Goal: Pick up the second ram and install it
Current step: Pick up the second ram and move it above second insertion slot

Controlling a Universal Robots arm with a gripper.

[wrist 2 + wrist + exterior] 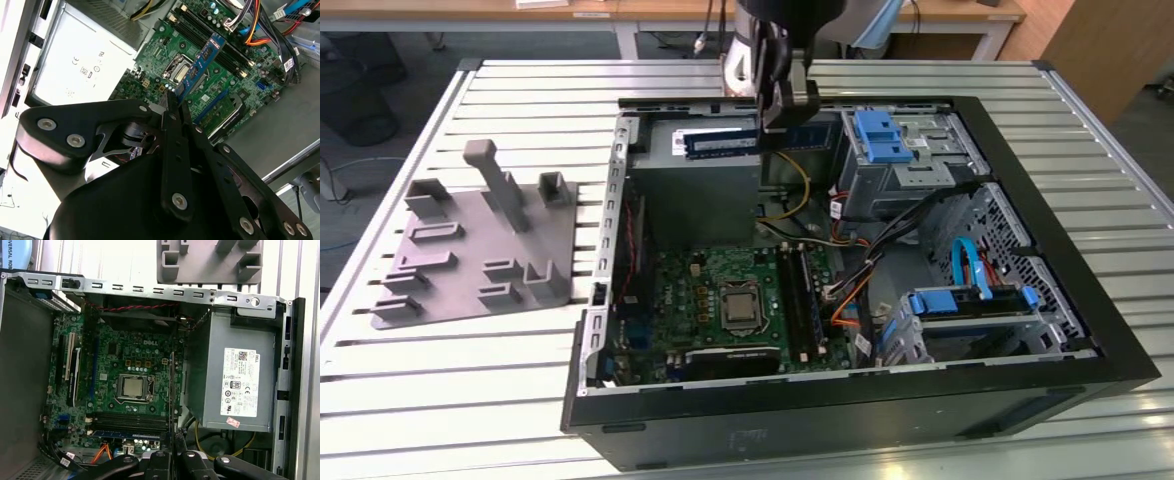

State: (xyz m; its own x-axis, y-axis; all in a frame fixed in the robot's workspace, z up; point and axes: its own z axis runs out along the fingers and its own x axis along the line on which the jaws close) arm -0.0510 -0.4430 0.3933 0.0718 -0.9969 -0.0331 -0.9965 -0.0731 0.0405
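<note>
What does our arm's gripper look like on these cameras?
The gripper is matte black. In the second wrist view, rounded linkage plates are pinned with silver rivets and taper into two long, thin, flat jaws. In the exterior view, a silver-grey wrist section joins its black body.

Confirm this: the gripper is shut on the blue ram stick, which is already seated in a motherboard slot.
Wrong on one count. The second ram is not seated: the exterior view shows the gripper, shut on it, holding it in the air above the open case, clear of the motherboard slots.
</note>
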